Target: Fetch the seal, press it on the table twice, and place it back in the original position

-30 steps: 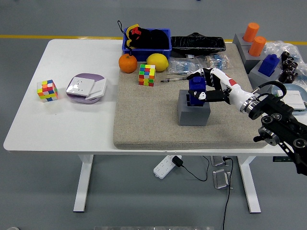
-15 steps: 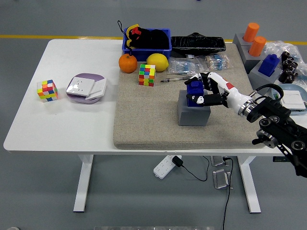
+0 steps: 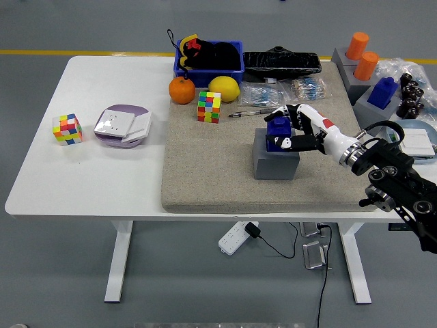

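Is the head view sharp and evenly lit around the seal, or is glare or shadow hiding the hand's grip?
Head view: sharp, evenly lit, no glare. The blue seal sits in its grey holder with only soft shadow; the right hand is curled on it, its black parts blending slightly against the seal's dark blue.

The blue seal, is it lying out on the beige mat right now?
No, the blue seal sits in the top of the grey block, with the right robot hand wrapped around it.
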`<state>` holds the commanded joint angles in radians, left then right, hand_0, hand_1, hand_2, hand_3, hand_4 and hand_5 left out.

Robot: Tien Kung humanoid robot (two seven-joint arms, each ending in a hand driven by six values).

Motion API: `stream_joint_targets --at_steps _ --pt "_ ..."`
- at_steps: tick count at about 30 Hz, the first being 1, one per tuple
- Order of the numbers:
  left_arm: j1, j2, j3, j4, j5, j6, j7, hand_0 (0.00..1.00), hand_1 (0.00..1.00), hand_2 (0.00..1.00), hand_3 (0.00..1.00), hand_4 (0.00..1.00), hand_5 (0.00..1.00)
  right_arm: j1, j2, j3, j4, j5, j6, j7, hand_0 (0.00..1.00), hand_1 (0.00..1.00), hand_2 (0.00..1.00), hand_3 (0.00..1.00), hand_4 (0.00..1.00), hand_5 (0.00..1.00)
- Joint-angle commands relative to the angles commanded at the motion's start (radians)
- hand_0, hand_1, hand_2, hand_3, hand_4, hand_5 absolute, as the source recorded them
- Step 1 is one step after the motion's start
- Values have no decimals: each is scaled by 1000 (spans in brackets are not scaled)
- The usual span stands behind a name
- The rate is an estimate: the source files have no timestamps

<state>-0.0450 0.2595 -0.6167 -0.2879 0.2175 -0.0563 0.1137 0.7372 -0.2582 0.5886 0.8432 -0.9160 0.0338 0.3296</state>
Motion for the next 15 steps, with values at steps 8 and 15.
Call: stream_joint_targets --at_steps 8,15 --pt "-3 -1 -4 0 2 0 -1 825 816 786 824 755 424 8 0 0 -2 -5 -13 1 745 716 704 706 878 2" --pt "-3 -1 -4 0 0 0 -1 825 816 786 824 755 425 10 0 0 -1 -17 -11 -7 770 774 765 769 923 2"
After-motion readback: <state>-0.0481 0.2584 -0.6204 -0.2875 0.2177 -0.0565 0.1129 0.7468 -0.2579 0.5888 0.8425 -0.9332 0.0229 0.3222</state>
